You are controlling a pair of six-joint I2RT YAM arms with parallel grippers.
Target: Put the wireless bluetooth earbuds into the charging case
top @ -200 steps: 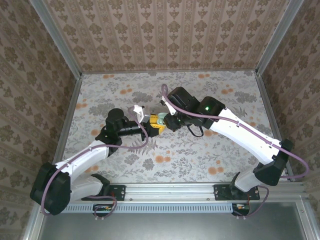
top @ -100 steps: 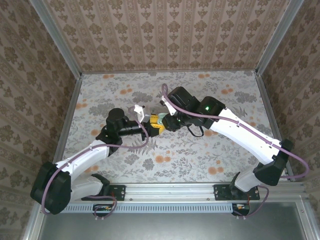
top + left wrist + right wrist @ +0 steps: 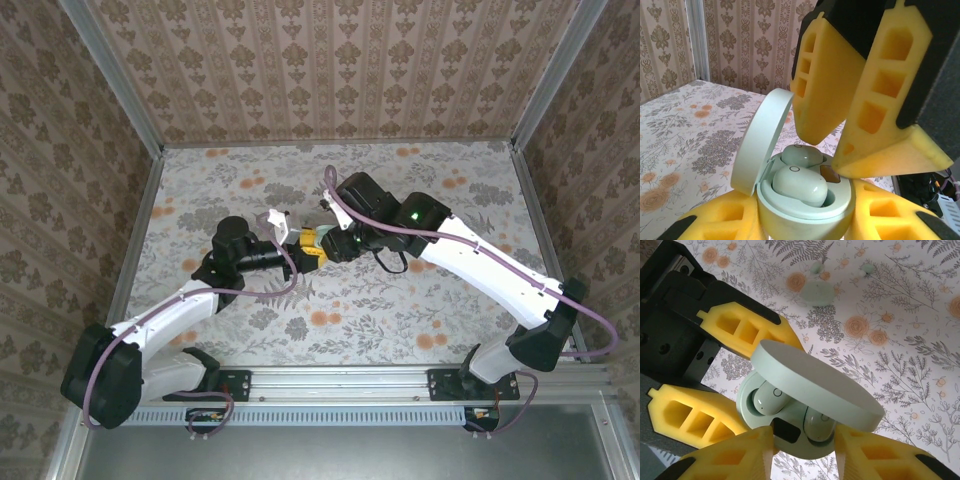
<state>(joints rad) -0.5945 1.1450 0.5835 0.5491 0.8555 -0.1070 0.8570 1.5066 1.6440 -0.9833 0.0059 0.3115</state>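
While the left gripper (image 3: pixel 297 248) clamps the charging case (image 3: pixel 807 212) between its yellow fingers and holds it up off the table (image 3: pixel 430 180), the right gripper (image 3: pixel 832 150) hangs just above the case's open mouth, its fingers spread apart with nothing between them. The lid (image 3: pixel 762 145) stands hinged back on one side. Both earbuds (image 3: pixel 769 401) lie inside the case, each in its own well, side by side; in the left wrist view the nearer one looks to sit a touch proud of the rim, though I cannot tell for sure whether it is fully seated. By my reading the insertion itself is all but finished, and the step in hand is the letting-go or a last check of the seating. The next move, I judge, calls for a light downward press on any earbud that is not home, then a straight lift of the right fingers clear of the lid, so they do not knock it or drag an earbud out again.
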